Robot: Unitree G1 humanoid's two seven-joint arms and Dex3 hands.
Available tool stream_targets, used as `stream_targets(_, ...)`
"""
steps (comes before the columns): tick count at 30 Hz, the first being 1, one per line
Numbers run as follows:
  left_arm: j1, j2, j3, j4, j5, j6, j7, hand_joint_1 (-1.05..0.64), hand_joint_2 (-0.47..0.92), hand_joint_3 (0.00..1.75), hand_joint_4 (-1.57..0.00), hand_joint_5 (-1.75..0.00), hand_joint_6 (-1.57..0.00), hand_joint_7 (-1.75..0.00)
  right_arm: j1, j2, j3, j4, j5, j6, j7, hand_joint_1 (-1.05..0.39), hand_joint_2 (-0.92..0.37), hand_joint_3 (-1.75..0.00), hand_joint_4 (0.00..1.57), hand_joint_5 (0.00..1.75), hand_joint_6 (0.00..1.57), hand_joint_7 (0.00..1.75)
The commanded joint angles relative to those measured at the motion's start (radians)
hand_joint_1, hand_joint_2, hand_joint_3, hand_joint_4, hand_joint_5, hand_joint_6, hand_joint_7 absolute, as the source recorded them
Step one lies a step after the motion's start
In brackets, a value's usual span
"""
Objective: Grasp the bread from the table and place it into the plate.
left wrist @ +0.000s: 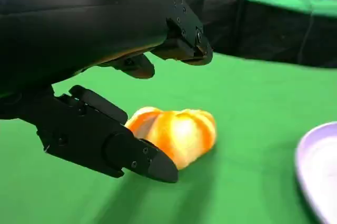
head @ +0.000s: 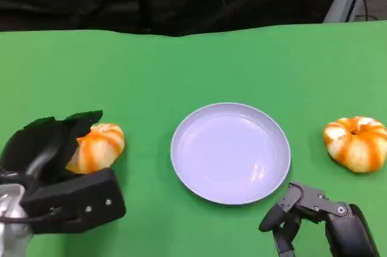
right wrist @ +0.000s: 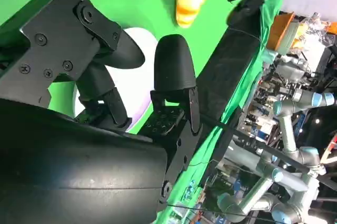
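You have two orange-and-white striped round bread rolls on the green cloth counter [head: 181,69]. The left roll [head: 98,147] lies on the counter, left of the round pale lavender plate [head: 230,152]. Your left robot hand [head: 57,175] sits around it, fingers spread, one finger [left wrist: 105,139] beside the roll; whether it touches is unclear. The second roll [head: 357,142] lies right of the plate. Your right robot hand [head: 314,217] is near the plate's edge, fingers loosely curled, holding nothing.

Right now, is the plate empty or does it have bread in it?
Empty. The plate shows only bare lavender surface; both breads sit on the green table beside it.
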Motion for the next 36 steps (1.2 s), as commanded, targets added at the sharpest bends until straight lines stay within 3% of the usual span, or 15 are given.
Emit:
stream_targets(1, -0.057, 0.005, -0.045, 0.087, 0.033, 0.016, 0.039, -0.55, 0.88, 0.0, -0.26, -0.32, -0.32, 0.0, 0.008, -0.005, -0.005, -0.004, 0.008, 0.002, -0.003, -0.02, -0.29, -1.36, 0.86, 1.67, 0.84, 1.28)
stream_targets(13, -0.263, -0.059, -0.205, 0.424, 0.069, 0.138, -0.002, -0.54, 0.9, 0.01, -0.36, -0.29, -0.36, -0.01, 0.008, -0.004, -0.003, -0.006, 0.0, 0.004, -0.006, -0.03, -0.28, -1.37, 0.86, 1.66, 0.85, 1.28)
stream_targets(18, -0.333, -0.09, -0.225, 0.591, 0.019, 0.106, 0.022, -0.44, 0.91, 0.0, -0.49, -0.18, -0.47, -0.03, 0.003, -0.005, -0.004, 0.005, 0.006, -0.007, -0.008, -0.01, -0.28, -1.37, 0.86, 1.66, 0.85, 1.27)
stream_targets(19, -0.343, -0.089, -0.23, 0.62, 0.011, 0.079, 0.032, -0.37, 0.91, 0.01, -0.57, -0.2, -0.59, -0.07, 0.003, -0.005, -0.004, 0.005, 0.005, -0.007, -0.009, -0.01, -0.28, -1.37, 0.86, 1.66, 0.85, 1.27)
stream_targets(20, -0.349, -0.083, -0.235, 0.65, 0.003, 0.03, 0.062, -0.29, 0.92, 0.02, -0.74, -0.35, -0.8, -0.12, 0.004, -0.004, -0.003, 0.001, 0.006, -0.004, -0.008, -0.01, -0.28, -1.37, 0.86, 1.66, 0.85, 1.27)
stream_targets(22, -0.358, -0.077, -0.242, 0.692, -0.008, -0.034, 0.106, -0.22, 0.92, 0.0, -0.76, -1.05, -1.08, -0.1, 0.005, -0.003, -0.002, -0.002, 0.008, 0.0, -0.007, -0.01, -0.28, -1.38, 0.85, 1.67, 0.85, 1.28)
stream_targets(23, -0.349, -0.067, -0.236, 0.689, -0.016, -0.089, 0.159, -0.21, 0.92, 0.0, -0.76, -1.13, -1.11, -0.09, 0.006, -0.003, -0.002, -0.004, 0.006, 0.001, -0.008, -0.01, -0.28, -1.38, 0.85, 1.67, 0.85, 1.28)
stream_targets(24, -0.343, -0.06, -0.233, 0.688, -0.021, -0.127, 0.196, -0.18, 0.91, 0.05, -0.82, -1.49, -0.95, -0.86, 0.006, -0.004, -0.003, -0.004, 0.003, 0.001, -0.008, -0.01, -0.28, -1.38, 0.86, 1.67, 0.85, 1.28)
stream_targets(25, -0.339, -0.055, -0.231, 0.69, -0.026, -0.155, 0.224, -0.16, 0.91, 0.06, -0.84, -1.64, -0.79, -1.34, 0.006, -0.004, -0.003, -0.005, 0.001, 0.001, -0.009, -0.01, -0.28, -1.38, 0.86, 1.67, 0.85, 1.27)
stream_targets(26, -0.333, -0.048, -0.227, 0.684, -0.032, -0.189, 0.257, -0.15, 0.91, 0.07, -0.85, -1.69, -0.73, -1.5, 0.006, -0.006, -0.004, -0.006, -0.001, 0.001, -0.009, -0.01, -0.28, -1.38, 0.86, 1.67, 0.85, 1.27)
stream_targets(29, -0.319, -0.03, -0.219, 0.631, -0.042, -0.243, 0.309, -0.13, 0.92, 0.1, -0.85, -1.74, -0.65, -1.71, 0.006, -0.004, -0.002, -0.008, 0.006, 0.005, -0.005, 0.0, -0.28, -1.38, 0.85, 1.67, 0.85, 1.27)
stream_targets(31, -0.313, -0.022, -0.216, 0.6, -0.036, -0.257, 0.326, -0.14, 0.92, 0.15, -0.84, -1.74, -0.63, -1.74, 0.006, -0.002, 0.0, -0.01, 0.006, 0.009, -0.005, 0.01, -0.28, -1.38, 0.85, 1.66, 0.85, 1.27)
stream_targets(33, -0.308, -0.017, -0.213, 0.568, -0.03, -0.275, 0.35, -0.13, 0.64, 0.74, -0.86, -1.75, -0.65, -1.74, 0.006, -0.003, 0.0, -0.009, 0.002, 0.01, -0.006, 0.0, -0.28, -1.39, 0.85, 1.66, 0.85, 1.27)
stream_targets(35, -0.299, -0.012, -0.21, 0.517, -0.025, -0.28, 0.361, -0.14, 0.49, 1.04, -0.86, -1.75, -0.65, -1.74, 0.006, -0.005, -0.001, -0.008, 0.001, 0.008, -0.006, 0.01, -0.27, -1.39, 0.85, 1.65, 0.85, 1.27)
stream_targets(36, -0.294, -0.011, -0.206, 0.491, -0.025, -0.29, 0.374, -0.14, 0.47, 1.08, -0.85, -1.75, -0.65, -1.74, 0.007, -0.005, -0.001, -0.008, 0.002, 0.008, -0.006, 0.01, -0.27, -1.39, 0.85, 1.65, 0.85, 1.27)
